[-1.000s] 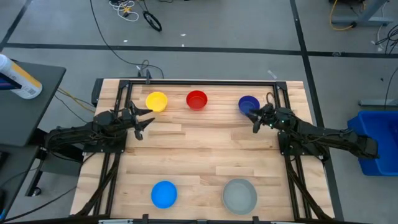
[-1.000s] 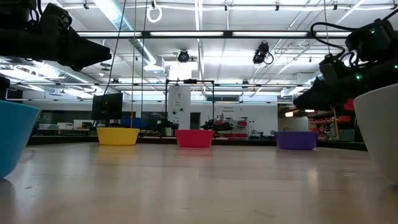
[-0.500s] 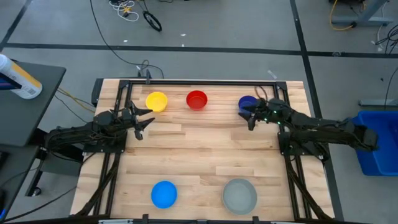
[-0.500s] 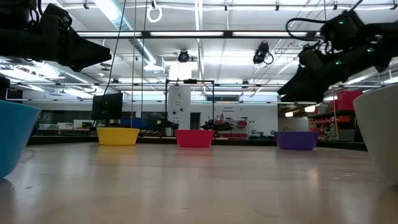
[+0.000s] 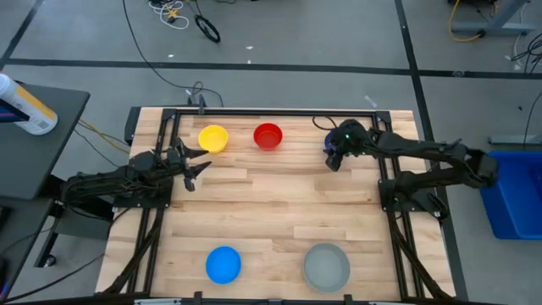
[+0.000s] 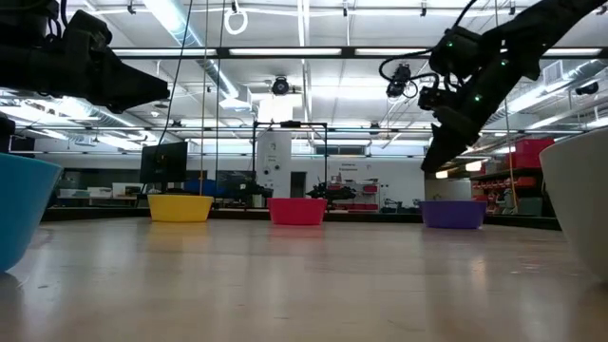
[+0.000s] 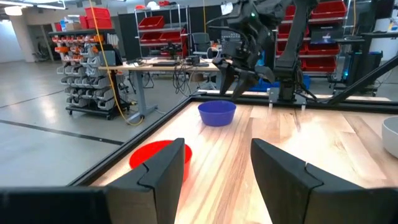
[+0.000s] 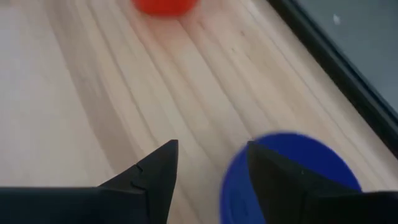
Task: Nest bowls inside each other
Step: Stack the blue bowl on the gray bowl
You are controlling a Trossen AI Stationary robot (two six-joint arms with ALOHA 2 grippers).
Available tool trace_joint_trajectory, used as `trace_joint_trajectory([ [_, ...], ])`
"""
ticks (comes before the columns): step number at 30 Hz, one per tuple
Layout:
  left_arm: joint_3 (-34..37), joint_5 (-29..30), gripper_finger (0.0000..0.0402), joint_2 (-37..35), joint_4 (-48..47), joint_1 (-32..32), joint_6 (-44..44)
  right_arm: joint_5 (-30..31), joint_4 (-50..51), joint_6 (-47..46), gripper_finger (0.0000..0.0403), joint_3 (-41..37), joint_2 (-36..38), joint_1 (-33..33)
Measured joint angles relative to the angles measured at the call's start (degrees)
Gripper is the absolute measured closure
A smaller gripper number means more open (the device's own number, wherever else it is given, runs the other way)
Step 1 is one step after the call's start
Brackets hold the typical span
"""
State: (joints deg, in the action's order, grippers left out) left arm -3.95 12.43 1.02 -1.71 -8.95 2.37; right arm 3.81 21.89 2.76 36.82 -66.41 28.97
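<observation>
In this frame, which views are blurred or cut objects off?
Right wrist view: soft, the dark blue bowl smeared beside the right claw. Low view: light blue bowl and grey bowl cropped at the edges. High view: sharp.

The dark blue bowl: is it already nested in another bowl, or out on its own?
On its own. The dark blue bowl sits upright on the table, apart from the red bowl; the open right gripper hangs above it.
</observation>
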Motion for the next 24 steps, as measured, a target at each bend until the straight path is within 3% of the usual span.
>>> trace_joint_trajectory([
  [5,0.00,-0.02,0.0210,0.00,-0.29,0.01,-0.36,-5.52,4.94,0.98,0.0198,1.07,-1.87,4.22],
  [12,0.00,-0.02,0.0210,0.00,-0.35,0.00,-0.63,-8.59,4.88,0.93,0.0201,1.03,-3.91,5.85],
  [24,0.00,-0.02,0.0210,0.00,-1.37,0.01,-0.66,-8.91,1.80,0.32,0.0201,0.98,-9.67,5.83],
])
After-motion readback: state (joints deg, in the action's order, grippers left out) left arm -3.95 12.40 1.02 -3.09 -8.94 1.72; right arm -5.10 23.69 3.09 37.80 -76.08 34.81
